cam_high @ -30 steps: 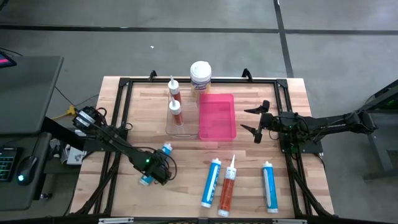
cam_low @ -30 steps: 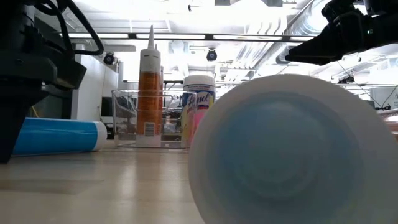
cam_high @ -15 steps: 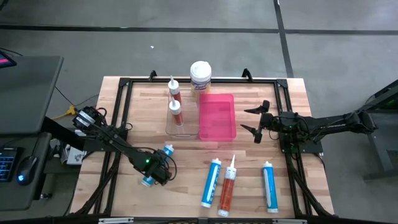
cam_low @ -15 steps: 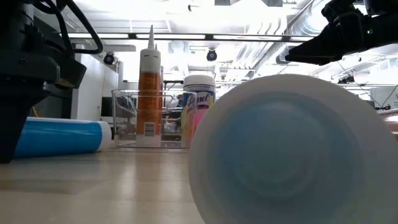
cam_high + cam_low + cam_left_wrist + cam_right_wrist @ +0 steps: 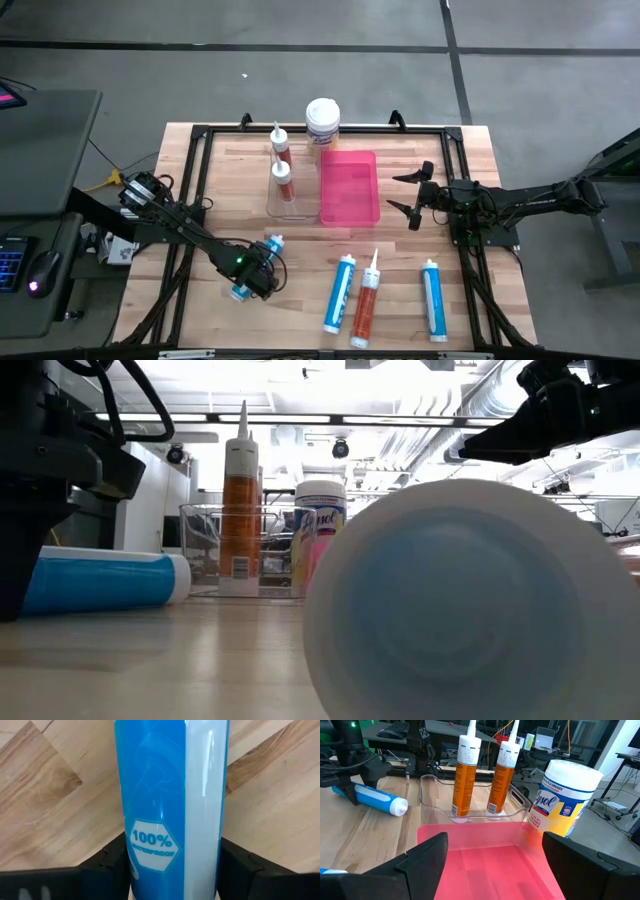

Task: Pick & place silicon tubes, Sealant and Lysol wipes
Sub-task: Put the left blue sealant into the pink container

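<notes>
- Lysol wipes are standing upright at the far edge of the table, just behind the pink tray; white lid, yellowish body, blue label mark.
- Same canister is showing in the low view behind the clear bin, and in the right wrist view just beyond the tray's far corner.
- Clear bin is sitting just left of the pink tray, holding two orange cartridges upright, nozzles up.
- Left hand is sitting low on the near-left part of the table, fingers clamping a blue tube that is lying flat on the wood.
- Left wrist view is showing the dark fingers pressing both sides of the blue-and-white body, "100% WATERPROOF" badge facing the camera.
- White cap end of that tube is pointing toward the bin; the other end is sticking out past the hand toward the near edge.
- Right hand is hovering just right of the pink tray, fingers spread wide, holding nothing.
- Right wrist view is looking across the tray at the bin and the wipes, both fingers splayed at the sides.
- Three more tubes are lying flat near the front edge, right of centre: a blue one, an orange one just beside it, and another blue one farther right.
- Low view is mostly being blocked by a large white round end right at the lens.
</notes>
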